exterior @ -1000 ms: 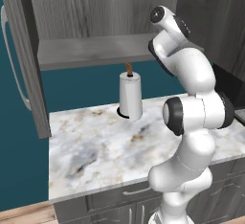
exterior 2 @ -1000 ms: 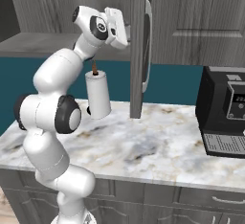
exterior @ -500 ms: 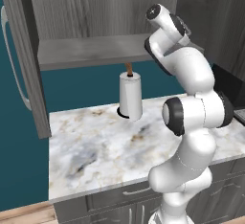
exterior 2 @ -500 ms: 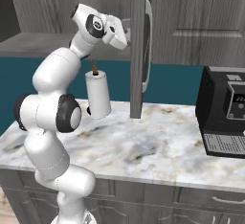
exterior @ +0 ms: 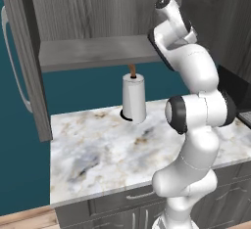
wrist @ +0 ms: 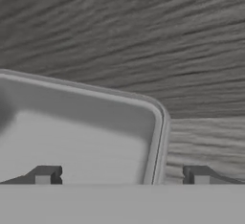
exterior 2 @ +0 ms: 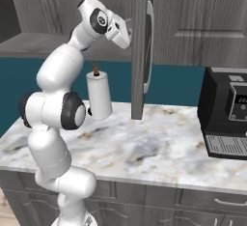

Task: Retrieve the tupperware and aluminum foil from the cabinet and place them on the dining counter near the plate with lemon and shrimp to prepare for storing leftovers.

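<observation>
The clear, shallow, round-cornered plastic tupperware (wrist: 76,137) lies on the grey wood-grain cabinet shelf (wrist: 143,36), its corner toward one o'clock. The dark fingers (wrist: 45,175) stand spread, its right rim between them. Below, a white paper-towel roll (exterior: 133,98) stands on the veined marble counter (exterior: 122,154).

The clear tupperware (wrist: 81,137) lies flat on the grey cabinet (wrist: 143,36) shelf; its contents, if any, are unclear.
</observation>
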